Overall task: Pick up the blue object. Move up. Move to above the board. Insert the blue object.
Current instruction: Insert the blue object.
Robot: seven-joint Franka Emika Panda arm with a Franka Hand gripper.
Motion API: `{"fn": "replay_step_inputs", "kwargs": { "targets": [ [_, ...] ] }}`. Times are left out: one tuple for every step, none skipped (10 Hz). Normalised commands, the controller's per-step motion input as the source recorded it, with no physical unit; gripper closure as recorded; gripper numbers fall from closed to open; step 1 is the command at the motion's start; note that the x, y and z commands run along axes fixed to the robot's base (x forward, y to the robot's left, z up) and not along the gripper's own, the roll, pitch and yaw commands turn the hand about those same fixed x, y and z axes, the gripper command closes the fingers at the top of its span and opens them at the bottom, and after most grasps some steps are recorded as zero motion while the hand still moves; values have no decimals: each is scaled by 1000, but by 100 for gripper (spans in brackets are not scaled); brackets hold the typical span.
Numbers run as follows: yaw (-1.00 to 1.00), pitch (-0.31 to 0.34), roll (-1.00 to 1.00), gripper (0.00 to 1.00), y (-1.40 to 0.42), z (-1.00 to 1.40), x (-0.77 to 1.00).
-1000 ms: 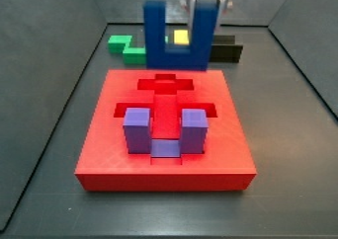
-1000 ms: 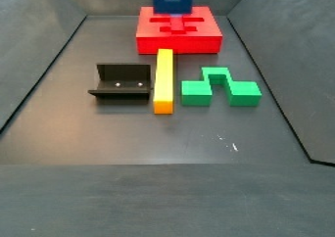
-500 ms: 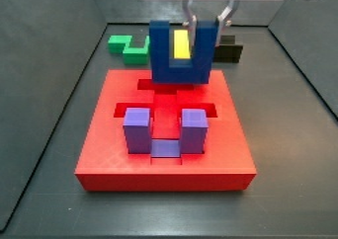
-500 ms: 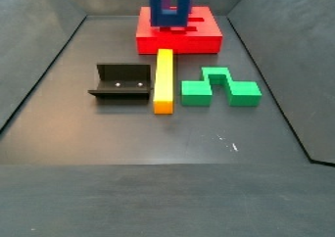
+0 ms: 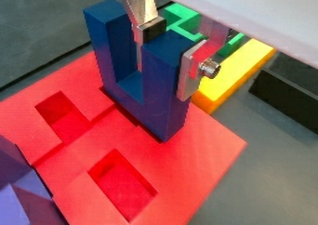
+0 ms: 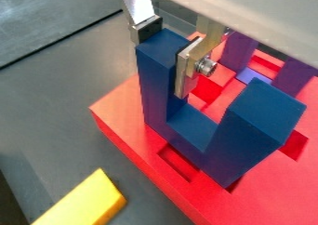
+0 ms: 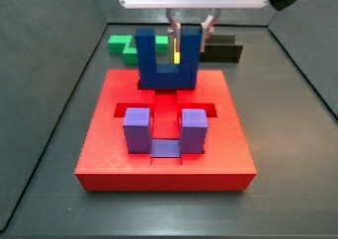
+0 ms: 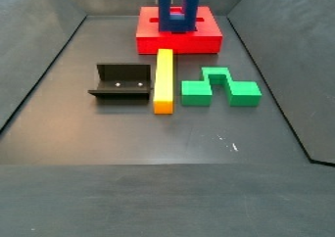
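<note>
The blue object [image 7: 168,63] is a dark blue U-shaped block, prongs up. My gripper [image 7: 183,31] is shut on one prong, which shows in both wrist views: gripper [image 5: 170,43], block [image 5: 143,80]; gripper [image 6: 168,43], block [image 6: 205,122]. The block's base stands at the far slot of the red board [image 7: 106,154], low against its top; how deep it sits I cannot tell. In a side view the block [image 8: 173,11] stands on the board [image 8: 179,40] at the back.
A purple U-shaped block [image 7: 165,132] sits in the board's near slot. A yellow bar [image 8: 164,79], a green block [image 8: 220,87] and the dark fixture [image 8: 120,81] lie on the floor beside the board. Grey walls enclose the floor.
My gripper has come down with the blue object, from well above the board's far end to low against its far slot.
</note>
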Motion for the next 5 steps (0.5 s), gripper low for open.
{"fn": "replay_step_inputs", "kwargs": {
  "targets": [
    [0,-101,-99,100,0,-91,-194],
    [83,-130,-111,100,0,-160,-29],
    [63,-141,-106,100,0,-191,0],
    [14,-156,0,100,0,-383,0],
    [9,-120,134,100,-49,-560,0]
  ]
}}
